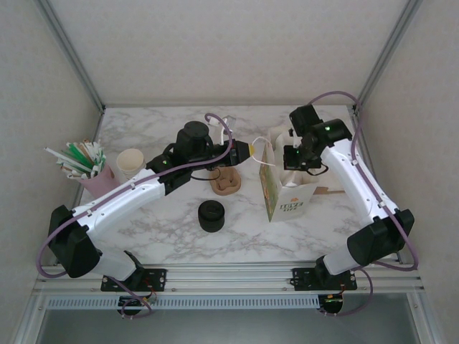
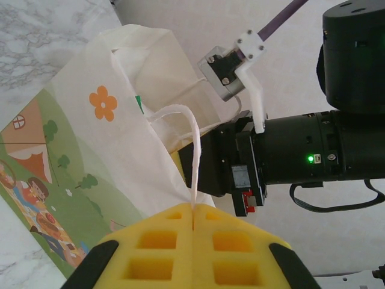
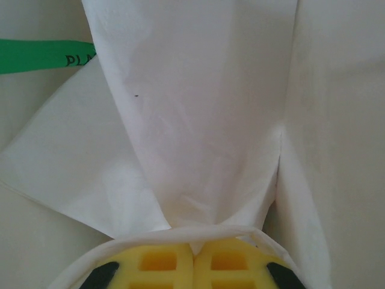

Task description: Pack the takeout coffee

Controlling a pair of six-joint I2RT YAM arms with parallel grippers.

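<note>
A white paper bag (image 1: 285, 192) with a colourful printed front stands right of centre. My left gripper (image 1: 249, 152) is beside the bag's left top, and its yellow fingers (image 2: 162, 247) are shut on the bag's thin white handle (image 2: 194, 150). My right gripper (image 1: 290, 159) is at the bag's mouth. In the right wrist view that gripper (image 3: 194, 250) is shut on a fold of the bag's white paper (image 3: 198, 138), with a white strip looped round the fingertips. The takeout coffee is out of view.
A squat stack of black lids (image 1: 211, 215) sits at front centre. A brown cardboard piece (image 1: 226, 183) lies behind it. Cream cups (image 1: 130, 163) and a pink holder of straws (image 1: 97, 180) stand at the left. Frame posts edge the table.
</note>
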